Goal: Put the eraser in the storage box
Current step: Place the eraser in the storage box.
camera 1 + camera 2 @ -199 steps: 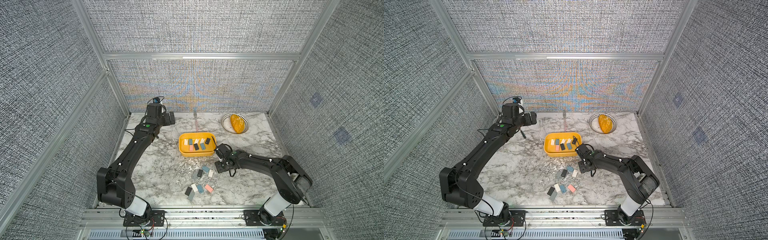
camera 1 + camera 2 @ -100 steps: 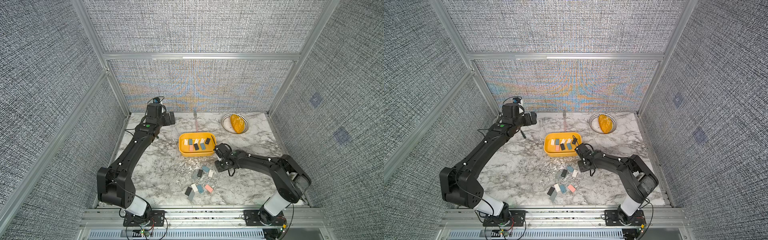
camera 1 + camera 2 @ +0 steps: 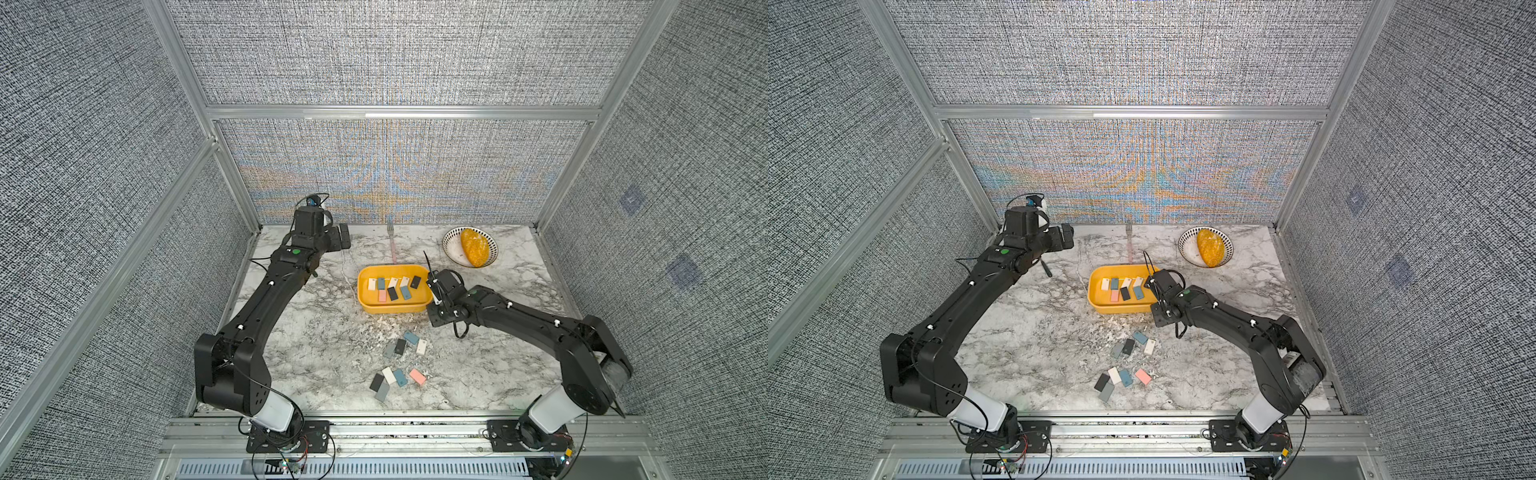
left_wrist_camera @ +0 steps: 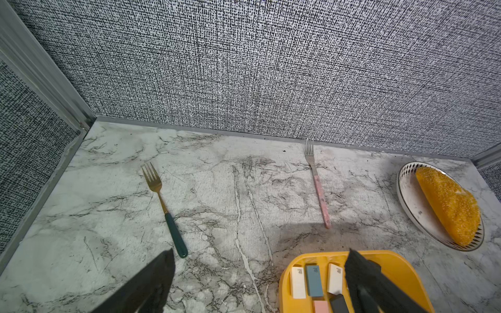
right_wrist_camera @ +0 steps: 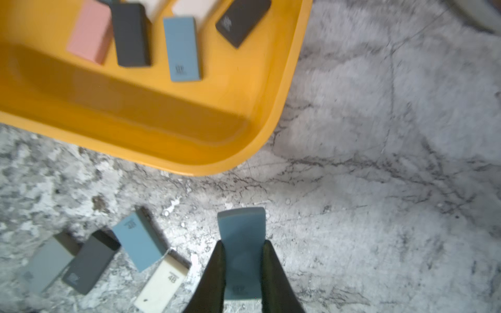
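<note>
My right gripper (image 5: 242, 267) is shut on a grey-blue eraser (image 5: 241, 230) that sticks out past its fingertips. It hovers just outside the near right corner of the yellow storage box (image 5: 189, 130). In both top views the right gripper (image 3: 439, 321) (image 3: 1163, 318) hides that eraser. The storage box (image 3: 390, 309) (image 3: 1121, 309) holds several erasers in white, blue, pink and black. My left gripper (image 3: 343, 240) (image 4: 257, 273) is open and empty at the back left, away from the box.
Several loose erasers (image 3: 405, 345) (image 5: 138, 244) lie on the marble in front of the box. A white bowl (image 3: 451, 249) with an orange bread-like piece stands back right. A pink-handled fork (image 4: 321, 200) and a green-handled fork (image 4: 165, 214) lie near the back wall.
My right gripper's jaws have closed on the grey-blue eraser beside the box. My right arm has visibly shifted; my left has not.
</note>
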Robot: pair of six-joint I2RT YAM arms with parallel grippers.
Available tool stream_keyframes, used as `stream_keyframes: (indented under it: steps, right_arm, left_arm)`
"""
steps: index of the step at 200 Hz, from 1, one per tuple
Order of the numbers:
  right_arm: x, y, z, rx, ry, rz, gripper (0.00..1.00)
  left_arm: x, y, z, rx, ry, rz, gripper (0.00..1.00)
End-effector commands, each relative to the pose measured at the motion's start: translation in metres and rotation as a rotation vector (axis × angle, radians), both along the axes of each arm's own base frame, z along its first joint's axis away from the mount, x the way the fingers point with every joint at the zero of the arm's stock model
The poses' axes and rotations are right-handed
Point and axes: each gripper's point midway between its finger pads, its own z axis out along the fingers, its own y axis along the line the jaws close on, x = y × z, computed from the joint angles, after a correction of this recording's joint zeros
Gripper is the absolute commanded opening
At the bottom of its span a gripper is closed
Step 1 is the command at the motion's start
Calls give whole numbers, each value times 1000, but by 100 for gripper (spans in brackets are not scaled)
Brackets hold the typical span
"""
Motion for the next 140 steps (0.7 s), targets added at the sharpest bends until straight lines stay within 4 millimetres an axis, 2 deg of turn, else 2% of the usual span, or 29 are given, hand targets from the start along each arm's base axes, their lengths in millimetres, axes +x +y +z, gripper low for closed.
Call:
stream_keyframes:
  steps: [1, 30, 49, 82, 140]
  right_arm:
    - [15, 6, 23, 8, -51, -4, 18]
    - [43, 28, 41, 52, -98, 11, 18]
    - [60, 44, 41, 66, -96, 25, 18]
    - [76, 57, 21, 52, -67, 51, 18]
    - [91, 56, -7, 38, -20, 42, 19]
  left_arm:
    - [4, -1, 6, -12, -26, -2, 100]
    - [4, -2, 7, -14, -27, -4, 100]
    - [4, -2, 8, -15, -28, -5, 100]
    - [5, -2, 10, -17, -33, -7, 100]
    - [7, -2, 8, -11, -29, -7, 100]
